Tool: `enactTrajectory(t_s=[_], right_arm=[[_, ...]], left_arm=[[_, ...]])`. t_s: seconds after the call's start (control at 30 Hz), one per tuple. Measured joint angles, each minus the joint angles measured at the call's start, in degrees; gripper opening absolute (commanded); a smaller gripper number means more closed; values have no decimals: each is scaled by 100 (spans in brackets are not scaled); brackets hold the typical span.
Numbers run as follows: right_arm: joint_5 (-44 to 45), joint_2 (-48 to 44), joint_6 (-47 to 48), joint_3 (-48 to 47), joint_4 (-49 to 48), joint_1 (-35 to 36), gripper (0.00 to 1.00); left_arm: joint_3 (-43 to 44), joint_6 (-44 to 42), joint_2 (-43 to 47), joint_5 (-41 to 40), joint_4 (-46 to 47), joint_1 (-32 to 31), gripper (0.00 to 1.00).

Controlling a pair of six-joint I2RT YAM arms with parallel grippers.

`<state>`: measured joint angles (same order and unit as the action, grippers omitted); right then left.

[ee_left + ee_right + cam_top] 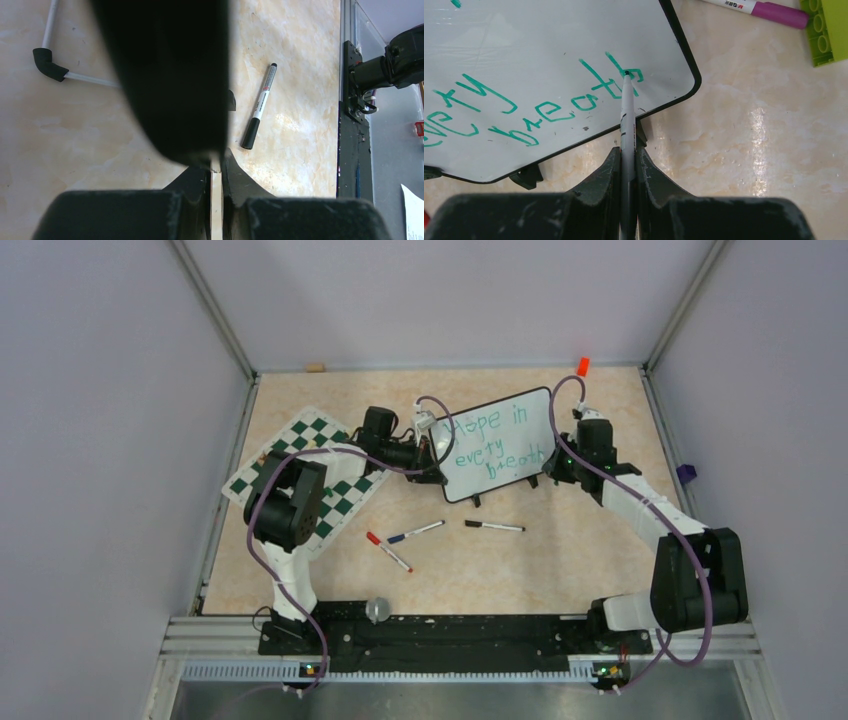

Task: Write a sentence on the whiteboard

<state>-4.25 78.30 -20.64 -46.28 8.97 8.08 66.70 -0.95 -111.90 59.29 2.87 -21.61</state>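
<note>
- Top external: a chess mat (pixel 300 475) lies left of the whiteboard (pixel 465 486), which stands tilted mid-table.
- Left gripper (pixel 216 162): closed at the whiteboard's left edge; whether it clamps it is unclear.
- Right gripper (pixel 628 150): pinches a marker (pixel 626 100), its tip touching the whiteboard's last word.
- Three loose markers (pixel 415 532) lie just in front of the whiteboard.
- Sentence (pixel 472 457): green, three lines, "Hope in every breath".
</note>
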Motion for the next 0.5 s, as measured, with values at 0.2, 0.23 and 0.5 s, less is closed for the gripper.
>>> enactTrajectory(t_s=[0.2,0.23,0.5], right_arm=[[0,0,0,2,-2,-2,0],[0,0,0,2,-2,-2,0],[68,7,-2,2,0,0,0]], left_arm=[[2,0,2,0,2,0,0],[2,0,0,2,2,0,0],[0,0,0,0,2,0,0]])
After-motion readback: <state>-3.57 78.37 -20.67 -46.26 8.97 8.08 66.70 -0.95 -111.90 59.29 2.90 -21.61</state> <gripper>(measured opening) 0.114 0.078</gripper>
